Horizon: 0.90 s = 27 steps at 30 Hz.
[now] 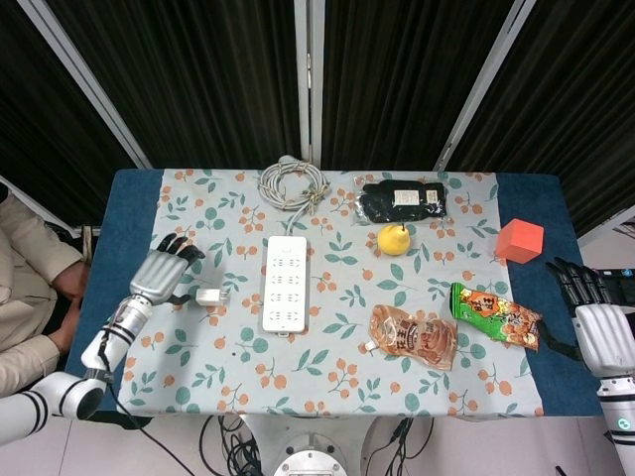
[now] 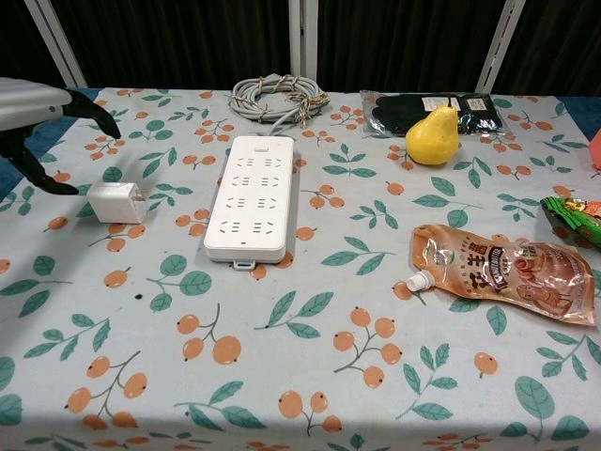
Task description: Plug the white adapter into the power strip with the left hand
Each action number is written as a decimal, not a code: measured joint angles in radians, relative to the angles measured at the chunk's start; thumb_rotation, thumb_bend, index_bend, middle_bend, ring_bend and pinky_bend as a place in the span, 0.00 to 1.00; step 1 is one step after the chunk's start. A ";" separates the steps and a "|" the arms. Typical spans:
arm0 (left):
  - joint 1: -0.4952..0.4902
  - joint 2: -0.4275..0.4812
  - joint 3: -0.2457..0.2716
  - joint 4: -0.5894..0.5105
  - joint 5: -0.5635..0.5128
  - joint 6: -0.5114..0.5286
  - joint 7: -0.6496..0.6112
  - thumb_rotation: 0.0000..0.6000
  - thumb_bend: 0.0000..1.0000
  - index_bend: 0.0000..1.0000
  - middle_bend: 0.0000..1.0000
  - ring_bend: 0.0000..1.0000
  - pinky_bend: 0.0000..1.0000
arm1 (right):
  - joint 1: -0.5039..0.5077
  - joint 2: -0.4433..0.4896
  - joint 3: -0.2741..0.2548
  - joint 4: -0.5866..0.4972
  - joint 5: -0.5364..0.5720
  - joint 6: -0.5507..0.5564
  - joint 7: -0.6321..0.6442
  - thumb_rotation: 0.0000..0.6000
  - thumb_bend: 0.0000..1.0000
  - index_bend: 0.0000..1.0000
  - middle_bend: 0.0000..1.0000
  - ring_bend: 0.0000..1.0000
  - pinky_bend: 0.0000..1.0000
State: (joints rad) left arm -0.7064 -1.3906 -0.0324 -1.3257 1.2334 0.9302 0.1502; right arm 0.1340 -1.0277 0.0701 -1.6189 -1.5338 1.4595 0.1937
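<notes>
The white adapter (image 1: 209,297) (image 2: 116,203) lies on the floral cloth just left of the white power strip (image 1: 285,283) (image 2: 252,196), its prongs pointing toward the strip. My left hand (image 1: 163,275) (image 2: 38,117) hovers just left of the adapter with fingers spread, holding nothing. At the table's right edge my right hand (image 1: 598,325) hovers with its fingers apart and empty; the chest view does not show it.
A coiled grey cable (image 1: 292,183) lies behind the strip. A black packet (image 1: 402,201), a yellow pear (image 1: 394,239), a red cube (image 1: 520,241), a green snack bag (image 1: 493,314) and an orange pouch (image 1: 413,335) fill the right half. A seated person (image 1: 30,288) is at far left.
</notes>
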 measured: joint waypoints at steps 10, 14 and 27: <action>-0.022 -0.047 -0.040 0.046 0.021 -0.025 -0.032 1.00 0.16 0.21 0.17 0.05 0.00 | -0.003 -0.003 -0.002 0.002 0.003 -0.003 0.000 1.00 0.28 0.00 0.04 0.00 0.00; -0.043 -0.052 -0.056 0.035 0.030 -0.040 -0.030 1.00 0.16 0.21 0.17 0.05 0.00 | -0.002 -0.004 -0.001 0.003 0.005 -0.005 0.002 1.00 0.28 0.00 0.04 0.00 0.00; -0.101 -0.077 -0.090 -0.001 0.011 -0.096 0.030 1.00 0.16 0.21 0.17 0.05 0.00 | -0.013 -0.008 -0.001 0.023 0.014 0.000 0.022 1.00 0.28 0.00 0.04 0.00 0.00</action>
State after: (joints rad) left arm -0.8070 -1.4677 -0.1227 -1.3265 1.2443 0.8342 0.1800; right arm 0.1212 -1.0353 0.0692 -1.5957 -1.5198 1.4592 0.2160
